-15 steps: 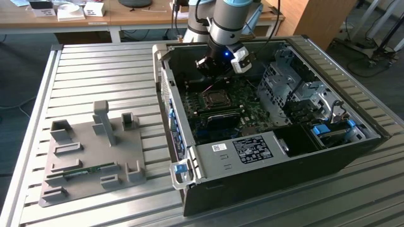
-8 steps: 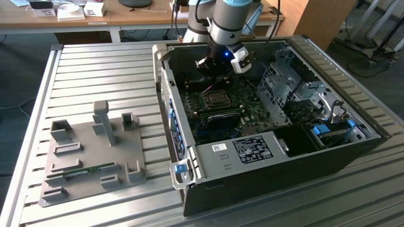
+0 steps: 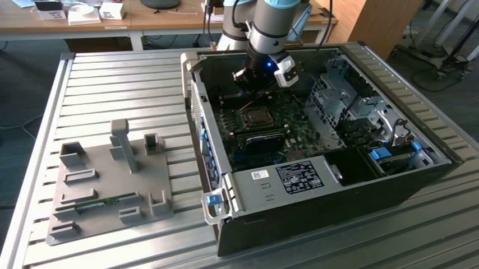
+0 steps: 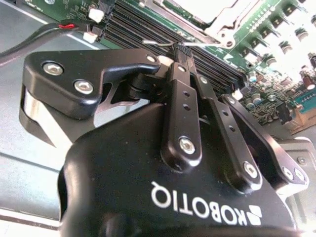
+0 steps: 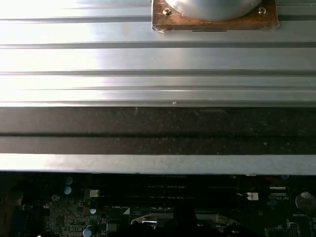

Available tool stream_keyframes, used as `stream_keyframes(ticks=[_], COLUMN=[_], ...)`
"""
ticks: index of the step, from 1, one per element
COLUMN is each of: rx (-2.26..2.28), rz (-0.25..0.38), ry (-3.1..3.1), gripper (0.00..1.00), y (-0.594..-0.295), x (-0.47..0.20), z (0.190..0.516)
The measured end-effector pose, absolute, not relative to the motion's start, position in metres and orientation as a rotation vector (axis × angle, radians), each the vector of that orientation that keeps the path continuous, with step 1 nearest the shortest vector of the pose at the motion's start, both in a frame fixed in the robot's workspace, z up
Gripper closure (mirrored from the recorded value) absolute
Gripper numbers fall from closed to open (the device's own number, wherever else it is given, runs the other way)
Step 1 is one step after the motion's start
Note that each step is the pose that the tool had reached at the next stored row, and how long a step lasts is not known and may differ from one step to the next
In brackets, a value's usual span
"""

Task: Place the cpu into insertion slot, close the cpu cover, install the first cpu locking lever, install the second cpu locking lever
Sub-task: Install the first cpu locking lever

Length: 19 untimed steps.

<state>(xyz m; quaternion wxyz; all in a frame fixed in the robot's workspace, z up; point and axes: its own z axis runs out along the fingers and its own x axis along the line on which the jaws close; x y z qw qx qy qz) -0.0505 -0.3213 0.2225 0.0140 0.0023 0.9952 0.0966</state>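
Observation:
In the exterior view my gripper (image 3: 257,88) hangs inside the open computer case, just behind the insertion slot (image 3: 257,116) on the green board. The cpu cover (image 4: 217,22), a shiny metal frame, lies flat over the slot, and a bright silver surface in its window looks like the cpu (image 4: 195,6). In the second wrist view my gripper (image 4: 180,49) is shut, black fingers (image 4: 181,98) pressed together. Its tips touch a thin wire locking lever (image 4: 155,43) sticking out at an angle from the socket's corner, across the black memory slots (image 4: 133,29).
The black case (image 3: 314,185) lies on its side on a slatted aluminium table (image 3: 120,73), with drive cages (image 3: 351,106) at the exterior view's right. A grey fixture plate (image 3: 112,185) holding a memory stick (image 3: 97,204) sits at the left. Red and black cables (image 4: 44,34) run near the gripper.

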Motion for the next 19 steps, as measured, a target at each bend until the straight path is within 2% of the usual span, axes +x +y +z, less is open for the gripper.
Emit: stream_keyframes(ticks=[19], rx=[0.017], rz=[0.289], ry=[3.1], gripper=[0.89], y=[-0.3213], x=[-0.0444], z=[0.2146])
